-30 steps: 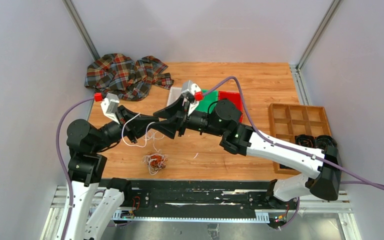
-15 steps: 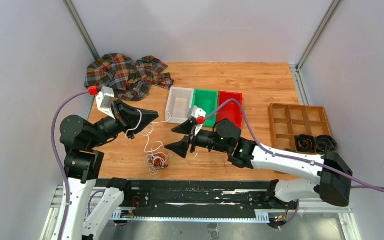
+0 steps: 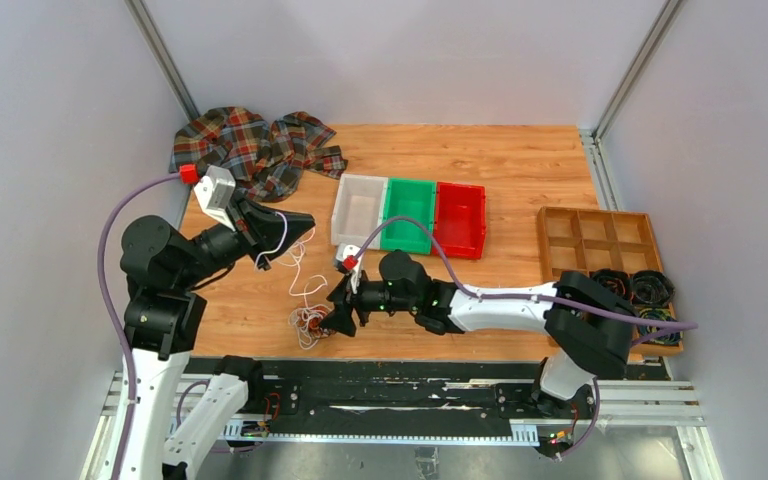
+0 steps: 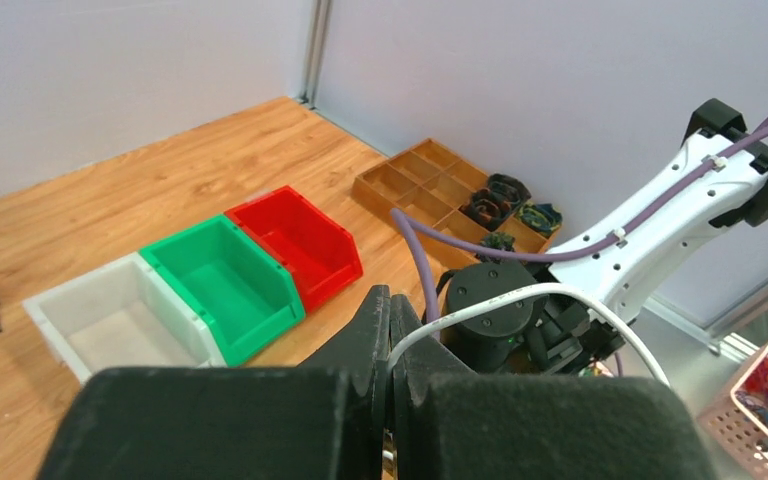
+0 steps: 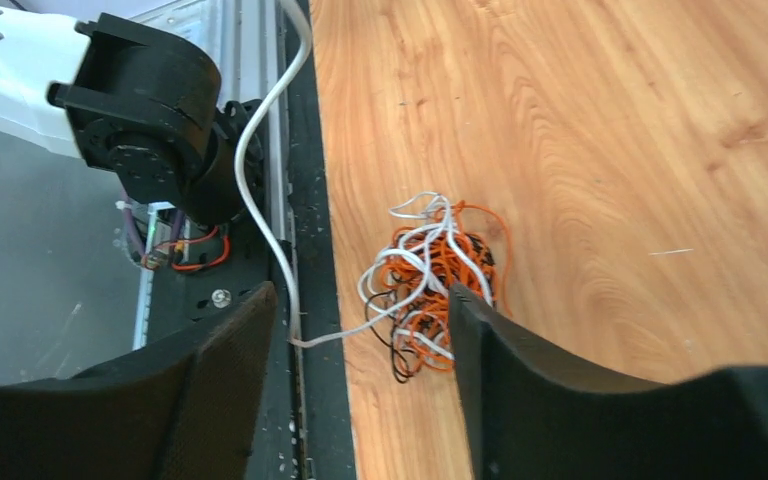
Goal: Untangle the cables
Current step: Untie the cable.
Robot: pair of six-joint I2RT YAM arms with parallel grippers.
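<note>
- The task looks only begun: the cables (image 3: 310, 322) lie as one small knotted bundle of orange, white and black wires on the wooden surface (image 3: 520, 170), near its front edge.
- One white wire (image 3: 298, 262) is partly drawn out of this bundle. It goes up to the left claw (image 3: 300, 226), which is raised over the surface, to the left of the bundle and well apart from it.
- The left claw is clamped on this white wire. In its own camera the two fingers are pressed together and the wire comes out between them in a loop.
- The lower end of the white wire runs into the bundle, so I judge that no wire is fully free yet and almost all the separating work is left.
- The right claw (image 5: 358, 295) is low beside the bundle, its fingers spread apart and holding nothing. From its camera the bundle lies between the two fingers, just ahead of the tips.
- Whether the right finger touches the orange loops I cannot say; the edge there is not clear enough.
</note>
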